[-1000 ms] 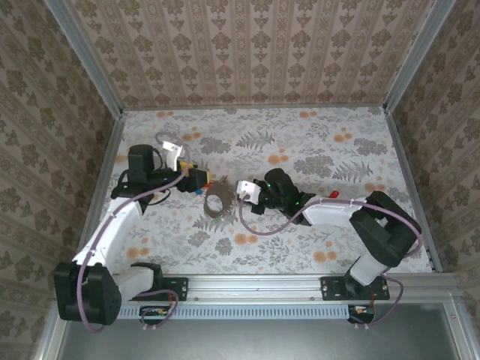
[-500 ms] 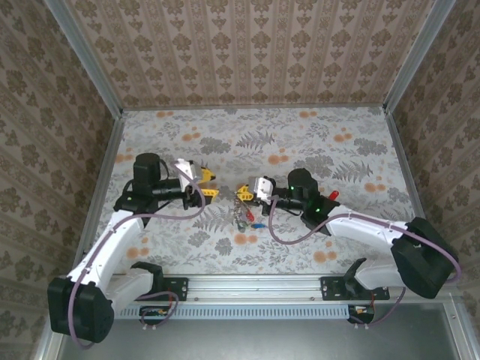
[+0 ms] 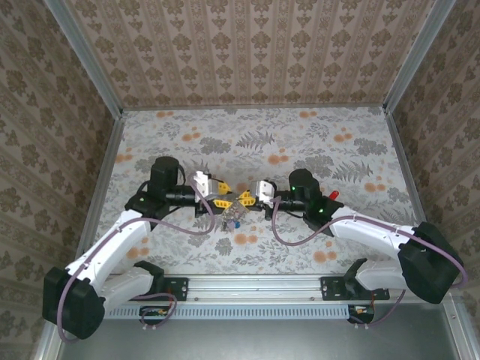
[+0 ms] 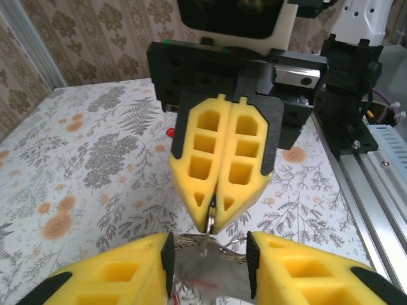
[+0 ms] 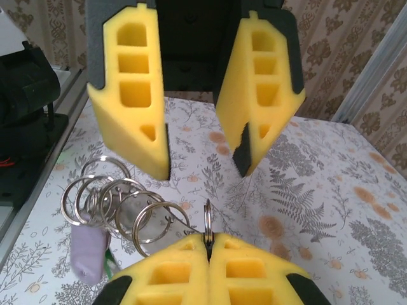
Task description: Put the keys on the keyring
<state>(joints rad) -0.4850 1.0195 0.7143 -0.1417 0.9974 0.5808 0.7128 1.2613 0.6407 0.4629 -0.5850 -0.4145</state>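
My left gripper has moved up to my right gripper, fingers spread astride the keyring. My right gripper pinches that ring, keys hanging below; handover appears imminent.

Pinches, with the right gripper closed at the bottom, a thin ring edge-on. Faces the left gripper, fingers apart, just above. Trails linked rings and a lilac tag leftward.

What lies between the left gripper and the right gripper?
A thin metal ring, pinched by the shut right gripper, stands at the mouth of the open left gripper; both wrist views show it.
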